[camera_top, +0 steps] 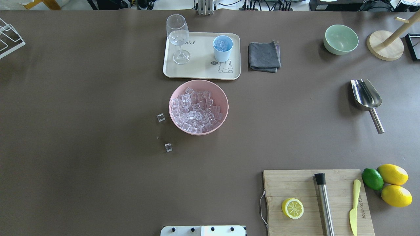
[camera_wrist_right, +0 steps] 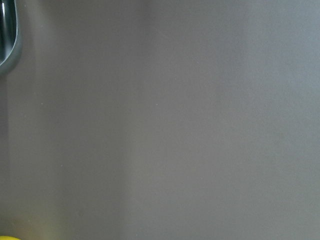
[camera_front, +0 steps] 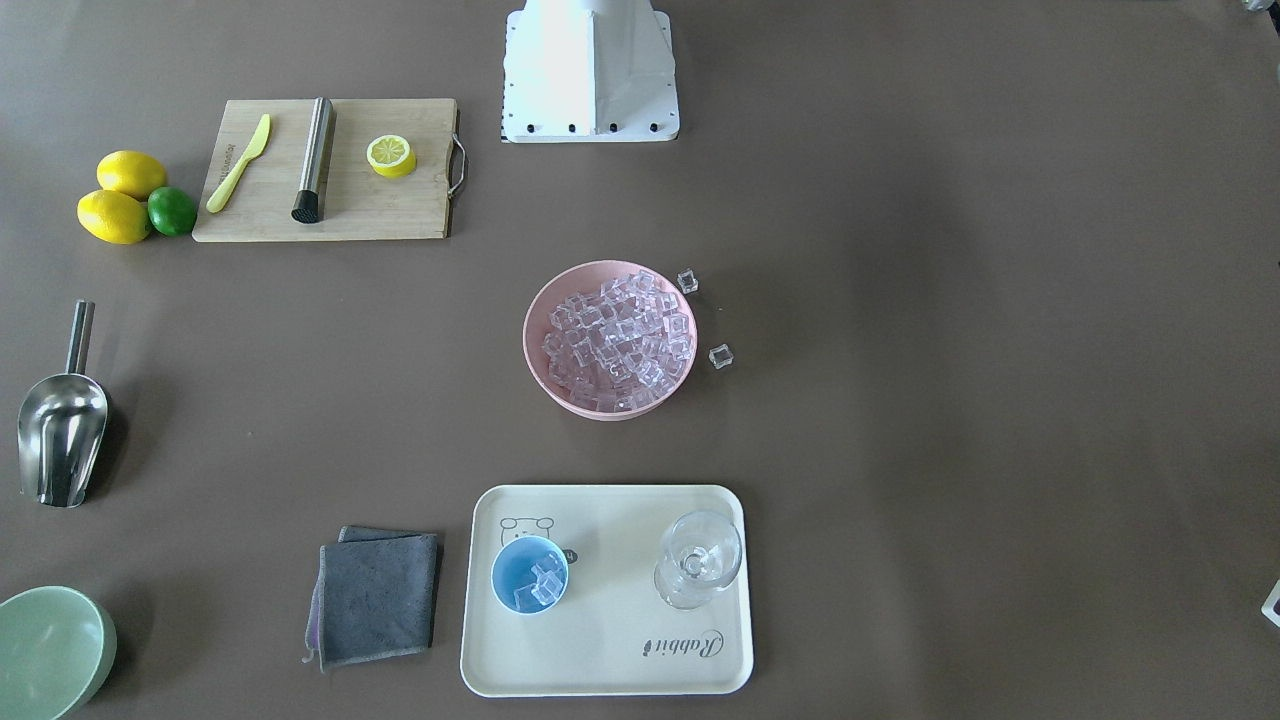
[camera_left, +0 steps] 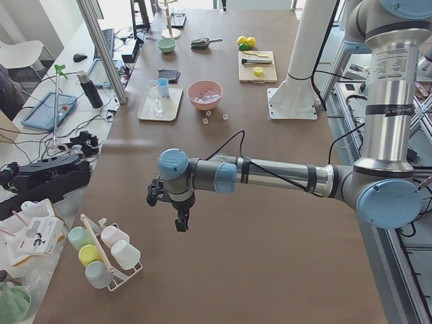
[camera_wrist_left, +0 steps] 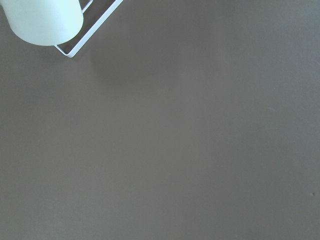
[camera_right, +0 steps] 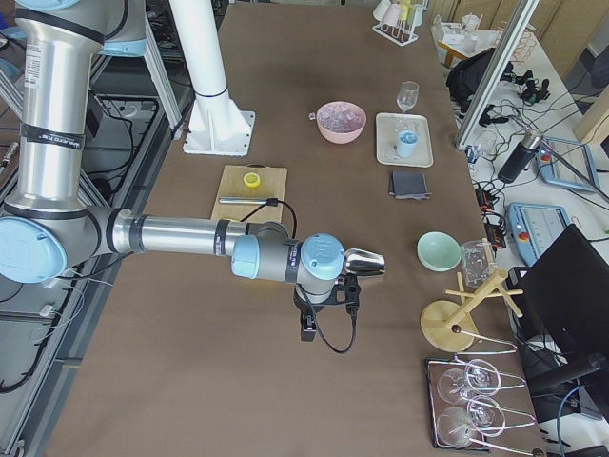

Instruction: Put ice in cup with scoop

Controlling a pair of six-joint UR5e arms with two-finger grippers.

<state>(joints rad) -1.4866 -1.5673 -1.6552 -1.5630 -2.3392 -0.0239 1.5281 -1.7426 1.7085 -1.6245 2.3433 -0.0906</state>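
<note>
A long table [camera_top: 98, 164] covered in brown sheeting runs down the middle of the lab, with cables and monitors along its edges. Near the centre sits a pink bowl [camera_top: 225, 101] heaped with ice [camera_top: 195, 109], and two loose cubes [camera_top: 160, 117] [camera_top: 168, 147] lie on the table just beside it. Beyond the bowl, a cream tray [camera_top: 200, 70] carries the light-blue cup [camera_top: 222, 54], which has a few cubes in it, and a stemmed wine glass [camera_top: 177, 36].

The scoop [camera_top: 366, 95] lies on the table well off to the robot's right, held by nothing, with its handle pointing back towards the robot. The left gripper [camera_left: 181, 219] and the right gripper [camera_right: 306, 328] each hang over bare table at opposite ends. I cannot tell from here whether either claw is open or closed.
</note>
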